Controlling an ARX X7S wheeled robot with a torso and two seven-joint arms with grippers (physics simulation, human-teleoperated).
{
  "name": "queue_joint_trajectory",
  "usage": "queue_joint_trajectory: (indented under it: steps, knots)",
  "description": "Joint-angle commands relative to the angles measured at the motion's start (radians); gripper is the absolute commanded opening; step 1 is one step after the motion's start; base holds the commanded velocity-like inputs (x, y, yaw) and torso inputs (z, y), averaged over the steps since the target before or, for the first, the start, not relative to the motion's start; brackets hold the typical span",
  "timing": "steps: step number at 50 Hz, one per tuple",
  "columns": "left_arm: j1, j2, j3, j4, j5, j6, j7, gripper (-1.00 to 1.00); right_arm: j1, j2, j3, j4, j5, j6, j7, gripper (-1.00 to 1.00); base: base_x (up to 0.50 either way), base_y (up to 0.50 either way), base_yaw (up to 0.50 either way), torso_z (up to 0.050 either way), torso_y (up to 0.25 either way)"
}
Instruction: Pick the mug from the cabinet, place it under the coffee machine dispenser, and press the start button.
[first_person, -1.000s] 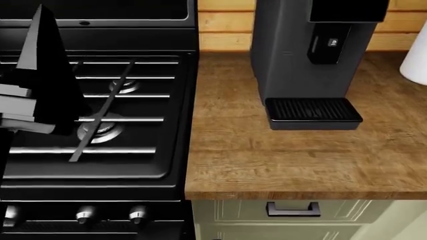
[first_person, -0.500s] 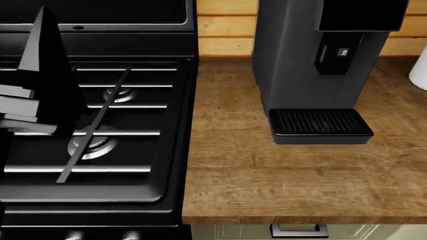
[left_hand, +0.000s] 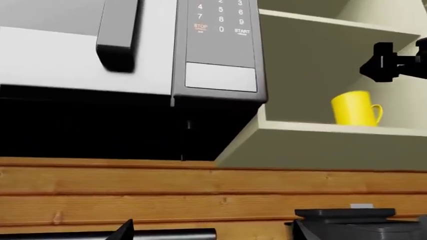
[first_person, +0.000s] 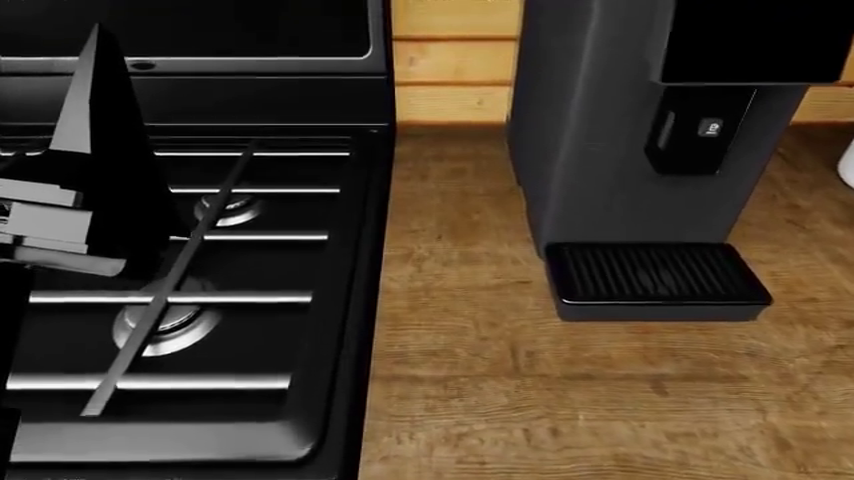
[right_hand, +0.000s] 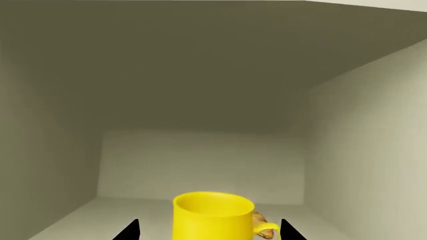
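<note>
The yellow mug (right_hand: 213, 216) stands upright on the cabinet shelf (right_hand: 80, 220), handle (right_hand: 265, 230) to one side. My right gripper (right_hand: 208, 233) is open, a black fingertip on each side of the mug, neither touching it. From the left wrist view the mug (left_hand: 357, 108) sits on the open shelf with the right gripper (left_hand: 393, 62) above and beside it. The coffee machine (first_person: 601, 150) has its black dispenser (first_person: 747, 40), start button (first_person: 711, 128) and ribbed drip tray (first_person: 657, 275) bare. My left gripper (left_hand: 210, 235) is open and empty; the left arm (first_person: 87, 190) hangs over the stove.
A black gas stove (first_person: 227, 300) fills the left of the wooden counter (first_person: 534, 400). A microwave (left_hand: 133, 50) hangs beside the open cabinet (left_hand: 320, 135). A white crock (first_person: 847, 160) shows at the right edge. Wood panelling (left_hand: 167, 190) backs the counter.
The head view has moved in over the counter: the coffee machine looks larger and lower, and the counter's front edge, drawer handle and stove knobs have left the picture. The left arm holds its place.
</note>
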Motion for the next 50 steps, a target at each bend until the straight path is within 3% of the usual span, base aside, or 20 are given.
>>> queue_joint_trajectory:
  steps: [1, 30, 40, 50]
  knots:
    - [0.008, -0.003, 0.002, 0.002, 0.003, 0.007, -0.002, 1.0, 0.0, 0.0, 0.0, 0.0, 0.0, 0.0, 0.0, 1.0, 0.14, 0.0, 0.0, 0.0, 0.0]
    - [0.029, -0.014, 0.008, 0.005, 0.005, 0.022, -0.004, 1.0, 0.0, 0.0, 0.0, 0.0, 0.0, 0.0, 0.0, 1.0, 0.15, 0.0, 0.0, 0.0, 0.0]
    - [-0.001, -0.004, 0.014, -0.004, 0.037, 0.008, -0.061, 1.0, 0.0, 0.0, 0.0, 0.0, 0.0, 0.0, 0.0, 1.0, 0.0, 0.0, 0.0, 0.0, 0.0]
    - [0.057, 0.014, -0.018, -0.004, 0.022, 0.091, 0.013, 1.0, 0.0, 0.0, 0.0, 0.0, 0.0, 0.0, 0.0, 1.0, 0.0, 0.0, 0.0, 0.0, 0.0]
